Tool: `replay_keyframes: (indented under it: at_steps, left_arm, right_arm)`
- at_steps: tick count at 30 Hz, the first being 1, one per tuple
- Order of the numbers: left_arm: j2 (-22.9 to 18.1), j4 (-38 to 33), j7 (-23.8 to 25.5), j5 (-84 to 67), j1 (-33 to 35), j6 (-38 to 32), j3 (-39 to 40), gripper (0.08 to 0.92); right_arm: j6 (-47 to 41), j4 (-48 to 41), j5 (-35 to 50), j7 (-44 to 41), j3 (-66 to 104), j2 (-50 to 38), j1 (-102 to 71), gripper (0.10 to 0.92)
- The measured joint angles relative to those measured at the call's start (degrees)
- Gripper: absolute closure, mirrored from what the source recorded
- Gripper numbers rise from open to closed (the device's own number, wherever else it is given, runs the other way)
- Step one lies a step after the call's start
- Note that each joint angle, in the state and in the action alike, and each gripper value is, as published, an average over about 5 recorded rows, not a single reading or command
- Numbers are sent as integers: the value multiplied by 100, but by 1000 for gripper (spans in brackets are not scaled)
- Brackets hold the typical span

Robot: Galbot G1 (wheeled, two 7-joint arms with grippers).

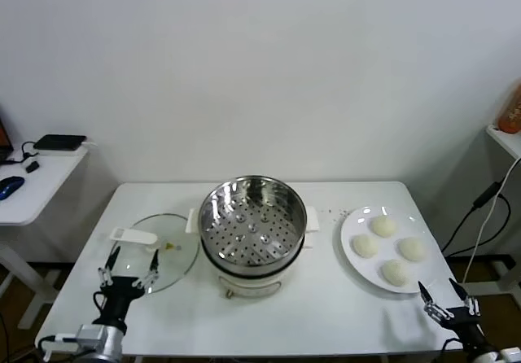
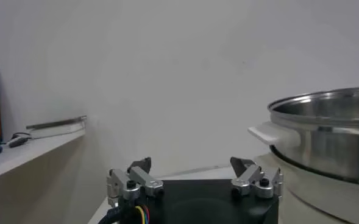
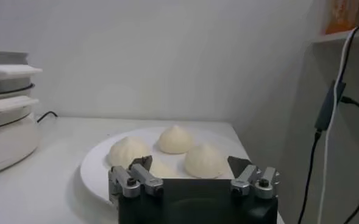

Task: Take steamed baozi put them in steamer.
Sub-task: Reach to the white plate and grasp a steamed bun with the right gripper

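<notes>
Four steamed baozi (image 1: 388, 249) lie on a plate (image 1: 352, 249) just beyond the right pincer (image 1: 448, 296), spread wide and empty.

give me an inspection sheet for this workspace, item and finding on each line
Surface: white table, some small specks behind the plate.
Job's things: four baozi on a white plate; steamer at centre, basket holds nothing.
Clutter: glass lid lying flat left of the steamer.
Grippers: left gripper open over the lid's near edge; right gripper open, just in front of the plate.
Cables: black cable hanging at right.
Surroundings: side desk at left, shelf at right.
</notes>
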Motion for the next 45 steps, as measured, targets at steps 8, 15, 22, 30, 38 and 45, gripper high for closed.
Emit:
replay_keyframes:
  at_steps: [8, 15, 22, 30, 38, 45]
  left_arm:
    - [20, -45, -3, 76, 59, -69, 38, 177]
    - [-81, -62, -34, 141, 31, -143, 103, 177]
    - [-151, -127, -54, 187, 2, -167, 184, 177]
    - [-302, -143, -89, 287, -36, -192, 283, 177]
    - [-387, -68, -136, 364, -40, -211, 363, 177]
    - [-380, -20, -141, 331, -36, -214, 332, 177]
  right_arm:
    - [-493, 281, -466, 0, -17, -347, 456, 203]
    - [-1342, 391, -891, -220, -439, -1070, 1372, 203]
    - [-2073, 228, -1289, -958, -1266, -1939, 2571, 203]
    - [-2465, -319, -1737, -2083, -2956, -2592, 4531, 203]
    - [-2379, -1203, -2258, -3360, -5387, -2773, 6956, 203]
    - [-1864, -2237, -2745, -4124, -7327, -2506, 8773, 203]
